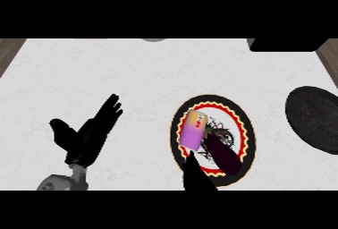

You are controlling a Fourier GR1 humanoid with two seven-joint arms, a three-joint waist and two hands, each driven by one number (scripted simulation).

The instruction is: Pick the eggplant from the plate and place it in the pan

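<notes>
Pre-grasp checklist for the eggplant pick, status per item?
1. Eggplant on the plate: ok, dark, lying toward the lower right.
2. Clutter by the target: not ok, a purple and orange can lies against the eggplant's upper end.
3. Right hand position: ok, at the plate's lower rim, pointing up toward the eggplant.
4. Right hand holding anything: cannot tell, mostly cut off at the lower edge.
5. Left hand: ok, open, resting left of the plate.
6. Pan: ok, at the right edge, nothing seen inside.
</notes>
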